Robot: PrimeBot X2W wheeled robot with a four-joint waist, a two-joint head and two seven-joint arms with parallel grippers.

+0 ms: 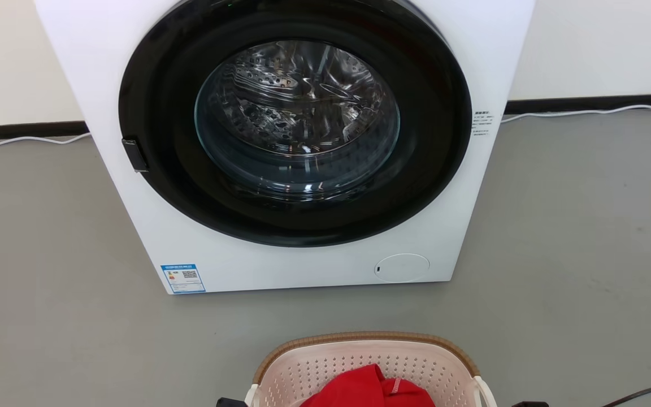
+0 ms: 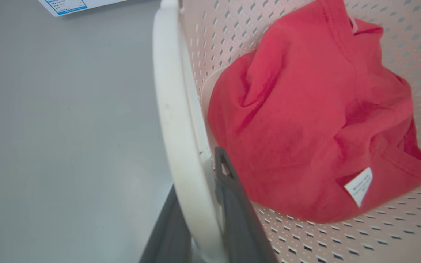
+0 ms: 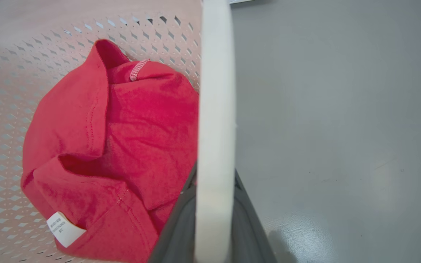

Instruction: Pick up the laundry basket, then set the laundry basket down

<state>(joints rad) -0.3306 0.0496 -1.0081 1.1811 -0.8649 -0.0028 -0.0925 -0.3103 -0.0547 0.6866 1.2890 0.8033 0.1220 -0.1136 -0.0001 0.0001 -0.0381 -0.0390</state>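
- Laundry basket (image 1: 368,362): pale pink-cream, perforated walls, brown woven-look rim. It sits at the bottom edge of my head view, centred, in front of the washing machine and apart from it. I cannot tell whether its base touches the floor.
- Left gripper (image 2: 199,175): my two dark fingers sit narrow, one on each side of the basket's left white handle (image 2: 181,120), clamped against it.
- Right gripper (image 3: 214,193): fingers likewise narrow, pinching the right white handle (image 3: 216,91) between them.
- Red garment (image 2: 305,120): crumpled inside the basket, lying on its floor and up against the perforated wall. A small white care label (image 2: 358,186) shows at one hem.
- Washing machine (image 1: 303,265): white front-loader, round dark door closed, steel drum visible through the glass. A blue sticker (image 1: 183,278) sits at its lower left corner.
- Grey floor (image 1: 585,254): a white cable (image 1: 585,111) runs along the skirting behind the machine.
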